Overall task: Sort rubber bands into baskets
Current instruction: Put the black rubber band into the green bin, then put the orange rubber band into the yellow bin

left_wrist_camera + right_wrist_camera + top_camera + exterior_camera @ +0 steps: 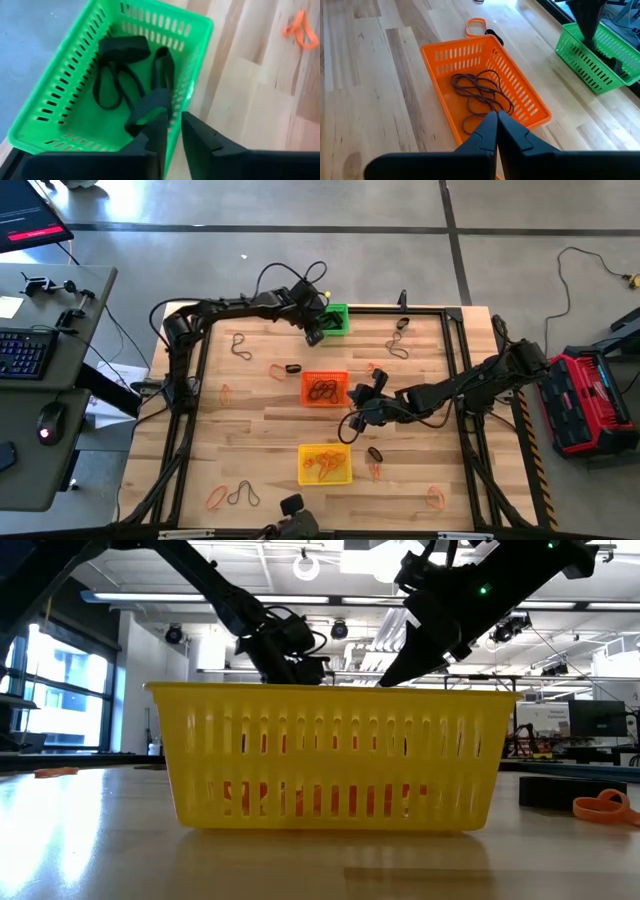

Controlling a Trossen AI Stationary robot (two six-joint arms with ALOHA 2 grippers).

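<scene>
Near edge of bench (270, 420): yellow basket (325, 464) holds orange bands. Loose orange and dark loops lie toward the near left corner, more orange toward the near right.

Mid-bench: orange basket (324, 389) holds thin brown bands (482, 95). Right hand (352, 422) hovers at the right edge of the orange basket, fingers pressed together, nothing gripped. A short thick black band (375, 453) lies just beside the yellow basket.

Far edge: left hand (172, 137) over green basket (60, 100), fingers slightly parted, a thick black band (150, 100) draped at their tips; cannot tell if gripped or let go. Other black bands lie inside.

Judgement: bands are light, limp, grippy; they lie flat, so pinch one strand.
</scene>
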